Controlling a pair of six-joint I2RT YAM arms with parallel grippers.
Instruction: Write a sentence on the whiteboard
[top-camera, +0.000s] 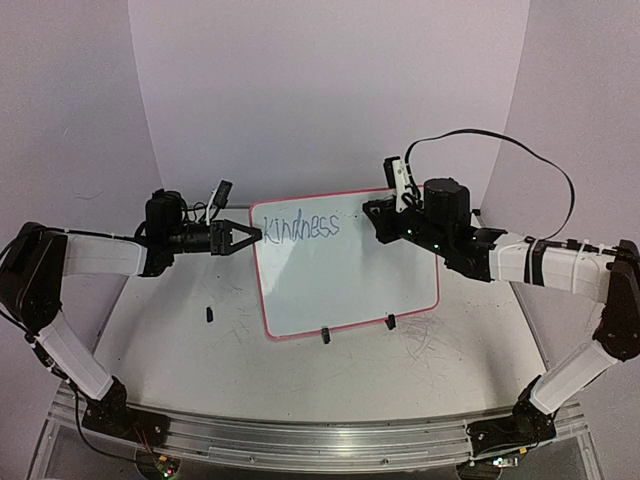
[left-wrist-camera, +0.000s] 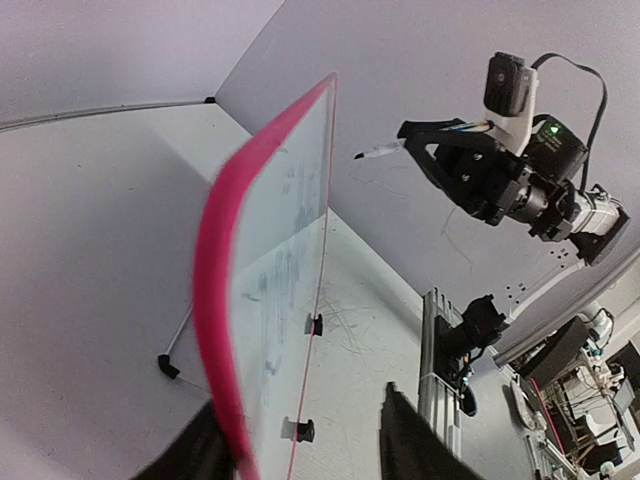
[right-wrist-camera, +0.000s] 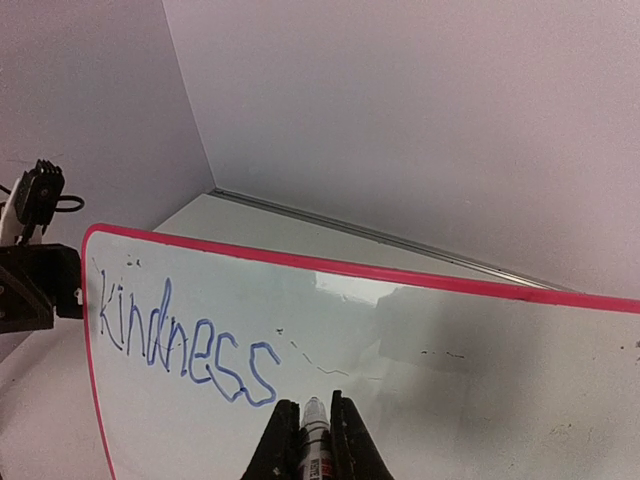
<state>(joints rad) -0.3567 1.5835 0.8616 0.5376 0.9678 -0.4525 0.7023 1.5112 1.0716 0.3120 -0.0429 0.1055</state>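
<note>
**Clerk:** Item one, the task's thing?

**Me:** The whiteboard, pink-framed. It stands on two black clip feet at mid-bench, between my arms. The sentence so far is one blue word, "kindness", at the top left of the face. White face lies open to the right of the word and below it.

**Clerk:** Grippers?

**Me:** My left gripper has its jaws apart, straddling the board's upper left edge. The frame runs close beside one finger and clear of the other. My right gripper is clamped on a marker. Its tip points at the face just after the final "s". From the left wrist view the tip stands apart from the face.

**Clerk:** Surroundings and obstructions?

**Me:**
- A small black piece lies on the bench, left of the board and well apart from it.
- Grey scribbles mark the bench at front right.
- A thin strut with a black foot stands behind the board.
- A black cable loops above my right arm.
- A metal rail runs along the near edge.
- A pale backdrop closes the rear and both sides.

**Clerk:** Edges?

**Me:** My right wrist hangs in front of the board's top right corner. The bottom edge faces open bench.
</note>
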